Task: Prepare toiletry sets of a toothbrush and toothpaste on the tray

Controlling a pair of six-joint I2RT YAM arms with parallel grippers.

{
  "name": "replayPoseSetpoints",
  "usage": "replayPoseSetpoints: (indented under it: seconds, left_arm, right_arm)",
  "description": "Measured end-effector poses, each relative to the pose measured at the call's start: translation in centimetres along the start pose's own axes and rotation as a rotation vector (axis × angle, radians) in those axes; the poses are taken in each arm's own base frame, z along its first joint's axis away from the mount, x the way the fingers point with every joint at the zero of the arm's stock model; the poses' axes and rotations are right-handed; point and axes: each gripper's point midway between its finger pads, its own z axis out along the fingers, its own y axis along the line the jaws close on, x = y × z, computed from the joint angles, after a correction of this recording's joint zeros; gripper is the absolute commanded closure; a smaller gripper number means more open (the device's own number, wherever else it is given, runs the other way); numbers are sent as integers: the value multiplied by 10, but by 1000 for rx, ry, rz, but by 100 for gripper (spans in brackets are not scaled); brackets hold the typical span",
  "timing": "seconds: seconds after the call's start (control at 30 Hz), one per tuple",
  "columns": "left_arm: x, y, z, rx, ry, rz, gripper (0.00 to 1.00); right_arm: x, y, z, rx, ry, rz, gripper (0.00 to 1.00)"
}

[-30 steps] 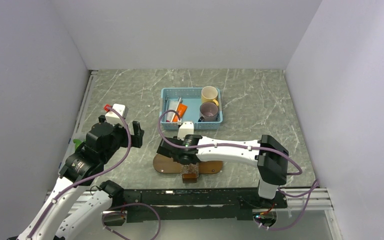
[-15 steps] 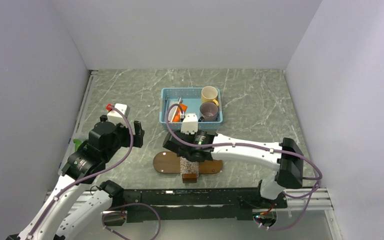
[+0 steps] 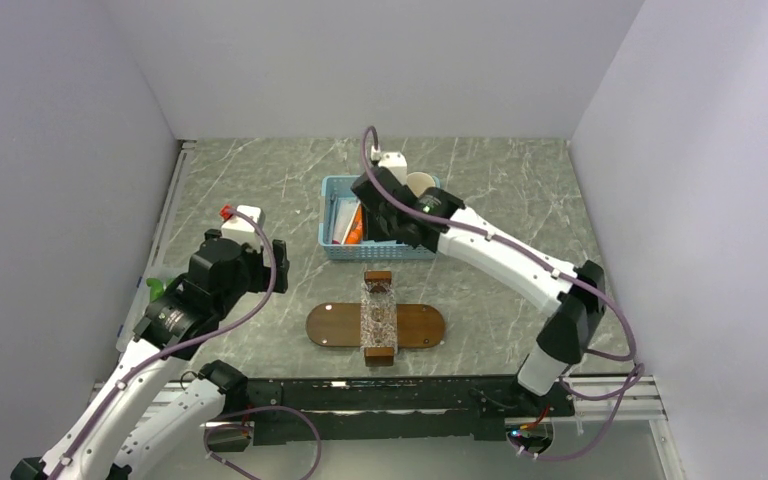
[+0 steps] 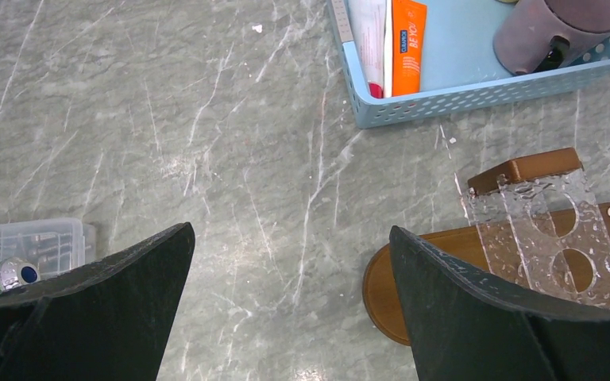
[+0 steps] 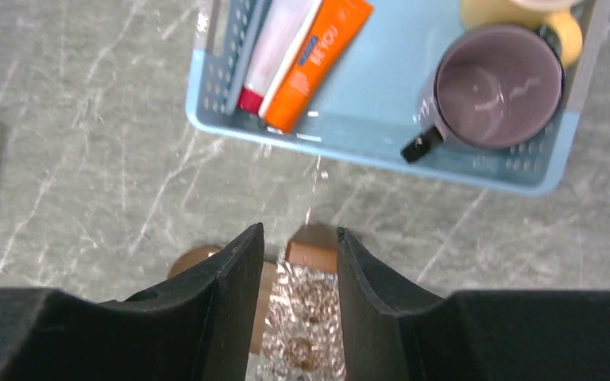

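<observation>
Top external: right gripper (image 3: 384,218) near basket (image 3: 360,253)

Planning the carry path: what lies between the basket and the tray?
Top view: only the brown far end of the clear rack, jutting past the tray toward the basket; otherwise bare tabletop.

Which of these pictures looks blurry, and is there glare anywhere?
Right wrist view: soft overall, with the clear holder at the bottom edge the most smeared, and light glints inside the purple mug. Left wrist view: sharp, with a bright glare spot on the marble table at the bottom edge, near the tray. Top view: evenly lit, only soft shadows.
</observation>
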Motion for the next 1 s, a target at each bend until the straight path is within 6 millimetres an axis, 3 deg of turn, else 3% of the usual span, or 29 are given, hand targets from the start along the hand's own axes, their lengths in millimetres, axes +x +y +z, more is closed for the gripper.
replayPoseSetpoints:
  seconds: [0.13, 0.27, 0.57, 0.8, 1.0]
  left_arm:
    - [3, 0, 4, -5, 13, 3, 1]
    - [5, -3, 7, 5, 27, 2, 1]
    - [18, -11, 6, 60, 55, -2, 1]
    - [22, -15, 4, 90, 56, -4, 1]
    - [26, -17, 6, 94, 73, 0, 1]
  right_arm:
    - [-29, 4, 21, -32, 4, -2, 56]
    - [-36, 3, 54, -28, 42, -18, 53]
    - [-26, -4, 122, 8, 136, -44, 51]
    - [-23, -3, 156, 8, 166, -28, 49]
    - [-4, -5, 180, 6, 230, -5, 43]
